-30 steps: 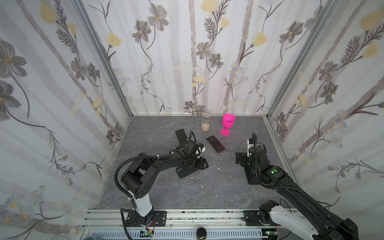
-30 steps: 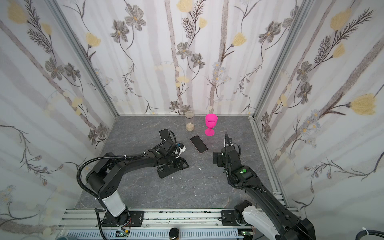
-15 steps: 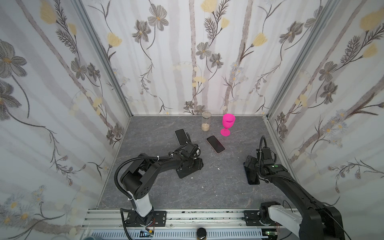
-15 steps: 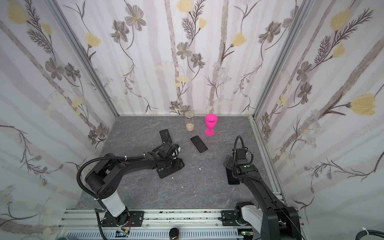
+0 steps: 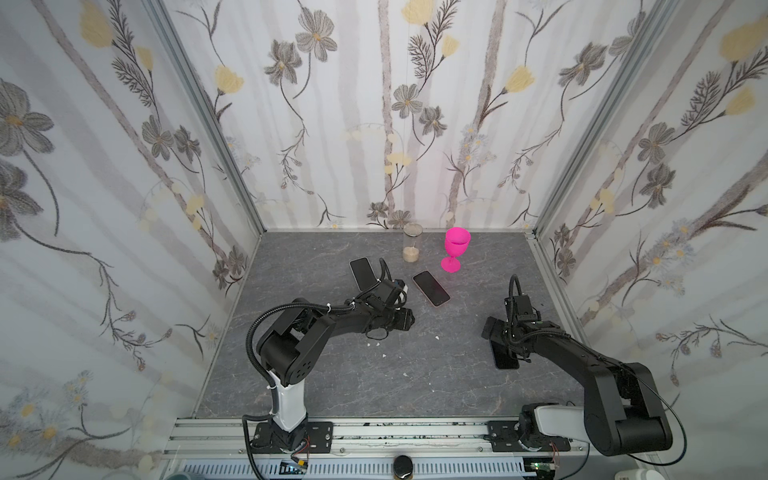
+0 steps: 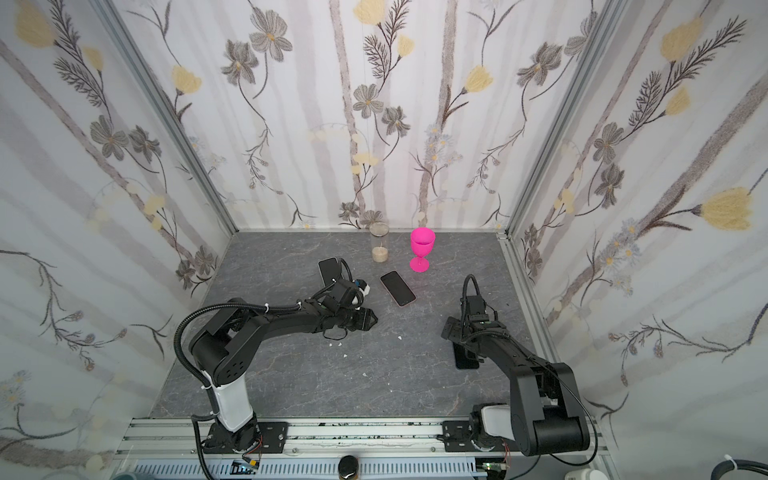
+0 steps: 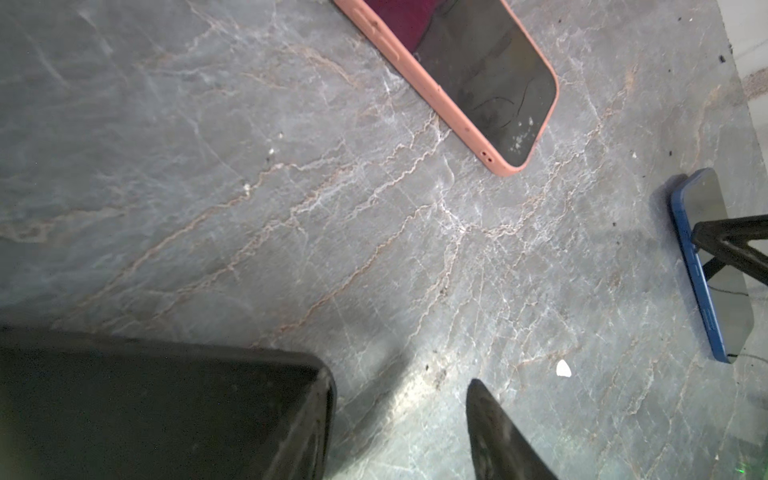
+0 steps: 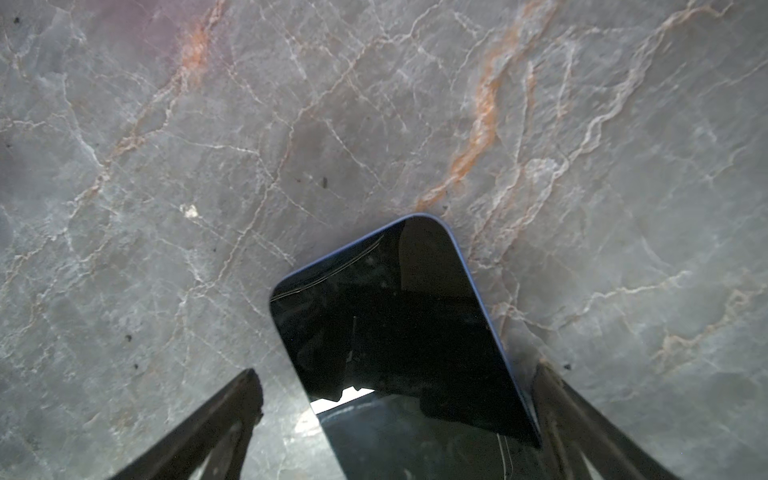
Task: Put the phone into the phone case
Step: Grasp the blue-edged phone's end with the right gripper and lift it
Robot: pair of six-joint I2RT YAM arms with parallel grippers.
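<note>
Right hand (image 8: 395,370) back, wide astride phone (image 8: 386,316).

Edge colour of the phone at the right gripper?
Blue; the phone shows it best in the left wrist view.

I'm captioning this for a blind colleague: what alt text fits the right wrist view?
A blue-edged phone with a dark glass screen lies flat on the grey marbled tabletop, between the wide-open jaws of the right gripper.
</note>
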